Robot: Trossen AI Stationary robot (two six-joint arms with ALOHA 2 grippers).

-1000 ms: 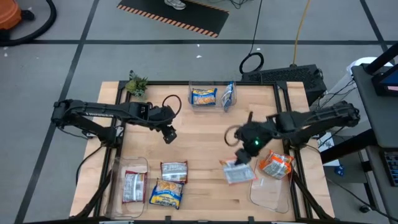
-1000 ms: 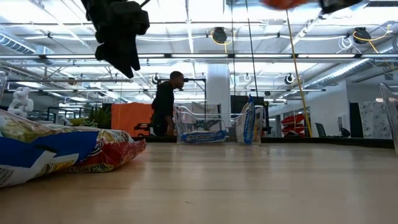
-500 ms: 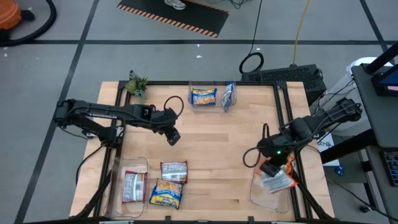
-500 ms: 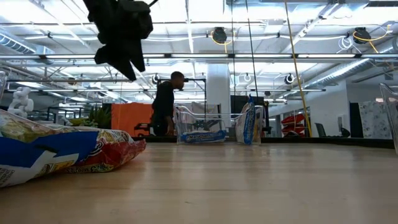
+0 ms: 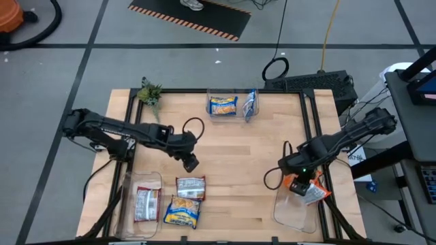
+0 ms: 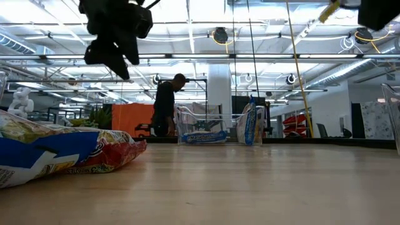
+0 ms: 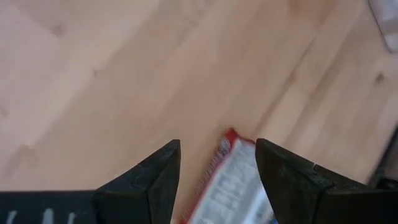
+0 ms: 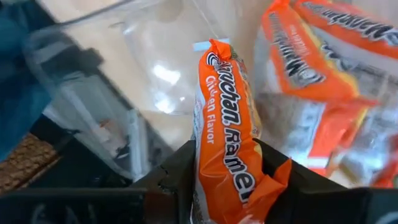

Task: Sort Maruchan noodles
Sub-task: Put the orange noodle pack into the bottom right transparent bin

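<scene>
Over the clear plastic bin [image 5: 294, 212] at the worktop's right edge, the right gripper [image 8: 227, 165] clenches an orange Maruchan packet [image 8: 225, 134] lengthwise, bin directly beneath; the left gripper [image 7: 217, 163] hangs released.

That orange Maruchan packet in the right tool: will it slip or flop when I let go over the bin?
The orange plastic ramen packet probably stays stiff: it stands edge-up between the right tool. Its glossy wrapper looks slippery, so it may slide against the clear plastic bin.

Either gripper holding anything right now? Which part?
Right gripper pinches an orange noodle packet by one end, over the clear bin beside another orange packet. Left gripper is open, empty.
</scene>
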